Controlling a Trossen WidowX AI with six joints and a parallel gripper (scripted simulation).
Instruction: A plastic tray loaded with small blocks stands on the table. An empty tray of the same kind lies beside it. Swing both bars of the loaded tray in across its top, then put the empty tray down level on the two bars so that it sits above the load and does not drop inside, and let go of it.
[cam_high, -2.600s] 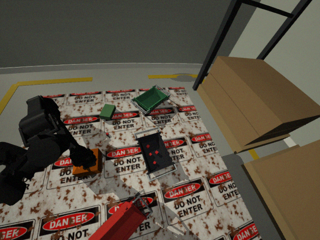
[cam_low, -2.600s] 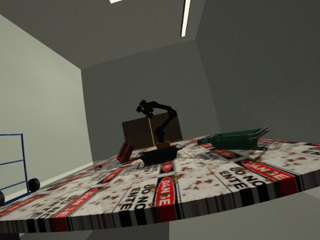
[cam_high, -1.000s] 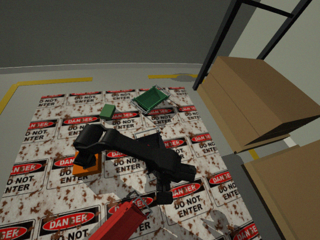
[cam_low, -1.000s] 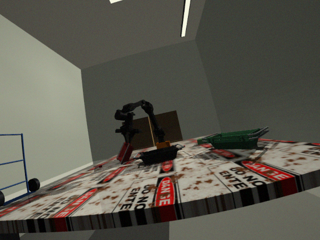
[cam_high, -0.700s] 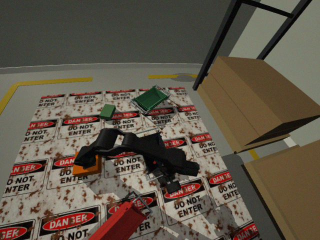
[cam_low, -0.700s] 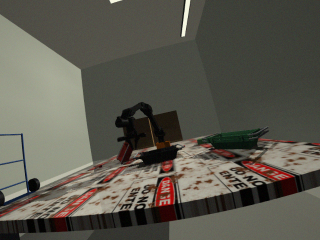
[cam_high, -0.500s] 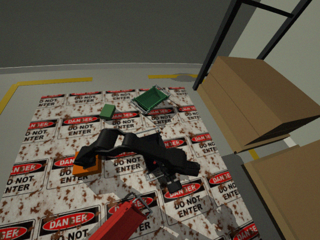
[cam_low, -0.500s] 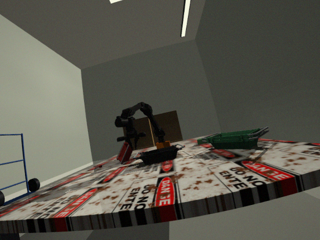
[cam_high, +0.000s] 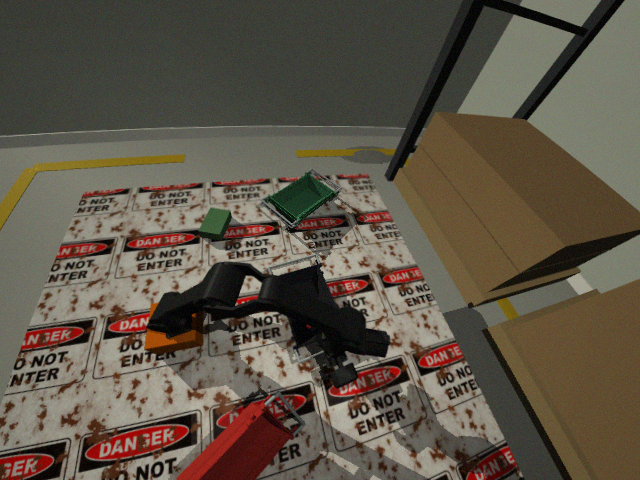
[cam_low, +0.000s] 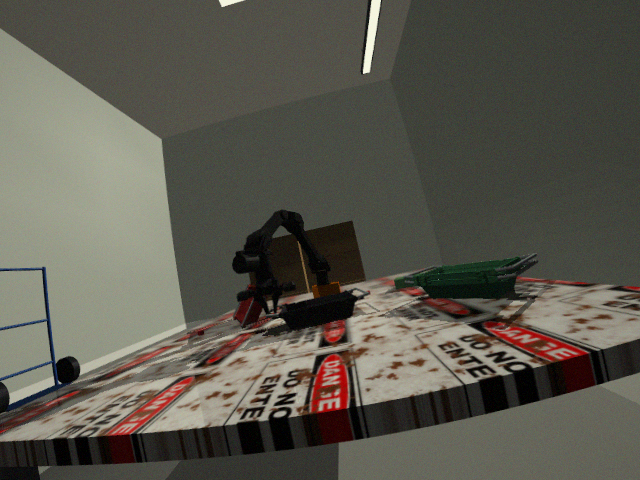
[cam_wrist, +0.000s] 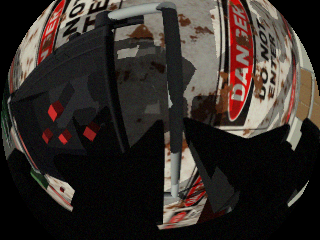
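The black loaded tray stands upright, with red blocks inside. Its far wire bar is swung out. The near bar also stands out past the tray's end. My gripper points down at this near end, open by a narrow gap. The near bar runs through the gap in the wrist view; no grip on it shows. The green tray stands upright and empty, its bars out. The red tray lies tipped; its inside is hidden in the top view.
An orange block is at the arm's base. A green block lies left of the green tray. The arm crosses over the black tray and hides part of it. Cardboard boxes stand beyond the table's right edge.
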